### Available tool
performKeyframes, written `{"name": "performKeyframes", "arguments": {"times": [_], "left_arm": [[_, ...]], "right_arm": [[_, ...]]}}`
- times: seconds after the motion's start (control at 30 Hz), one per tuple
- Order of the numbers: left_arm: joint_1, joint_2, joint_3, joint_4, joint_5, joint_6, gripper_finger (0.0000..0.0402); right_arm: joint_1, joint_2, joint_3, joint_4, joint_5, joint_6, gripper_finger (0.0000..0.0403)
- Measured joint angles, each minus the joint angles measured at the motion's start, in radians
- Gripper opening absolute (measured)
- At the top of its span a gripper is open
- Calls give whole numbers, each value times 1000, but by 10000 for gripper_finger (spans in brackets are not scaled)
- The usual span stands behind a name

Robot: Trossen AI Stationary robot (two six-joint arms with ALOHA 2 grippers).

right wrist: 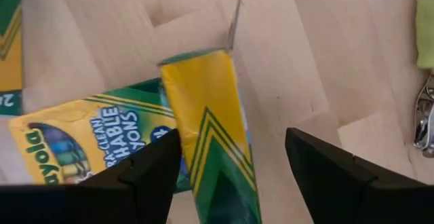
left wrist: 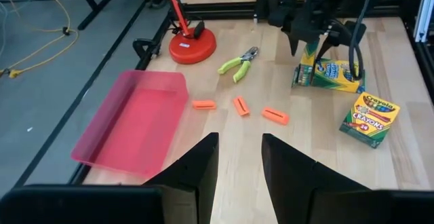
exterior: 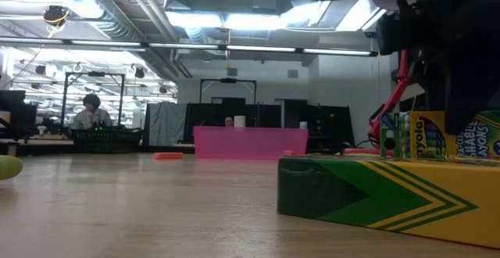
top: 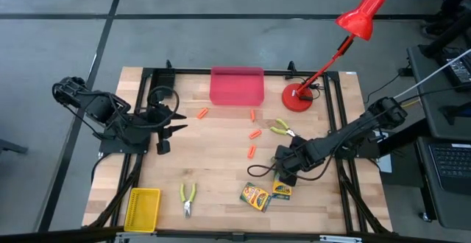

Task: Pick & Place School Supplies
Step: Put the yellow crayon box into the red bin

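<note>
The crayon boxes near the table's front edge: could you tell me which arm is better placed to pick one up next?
The right. Its gripper is open and already straddles an upended crayon box. The left gripper waits far off by the pink bin.

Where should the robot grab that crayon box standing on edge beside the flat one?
Across its thin width near the top edge, coming straight down: the upright crayon box stands narrow between the right gripper's open jaws, with the flat box close beside.
</note>
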Motion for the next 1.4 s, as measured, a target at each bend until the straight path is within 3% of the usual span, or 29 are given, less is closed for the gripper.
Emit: {"name": "performKeyframes", "arguments": {"times": [0.2,0.43,0.63,0.73,0.87,0.97,1.17,1.4], "left_arm": [[0,0,0,0,0,-26,109],[0,0,0,0,0,-65,106],[0,0,0,1,-18,-106,103],[0,0,0,1,-47,-123,102],[0,0,0,0,-99,-160,102],[0,0,0,0,-149,-192,101],[0,0,0,-26,-214,-266,103],[0,5,0,-38,-262,-315,101]], "right_arm": [[0,0,-14,10,0,12,221],[0,0,-15,39,-1,10,110],[-44,-20,-15,181,-8,5,26],[-109,-43,-10,229,12,4,22],[-229,-64,17,284,88,-21,54],[-351,-68,30,434,113,-79,74],[-617,-68,32,746,49,-184,60],[-900,-45,32,810,-105,-271,42]]}}
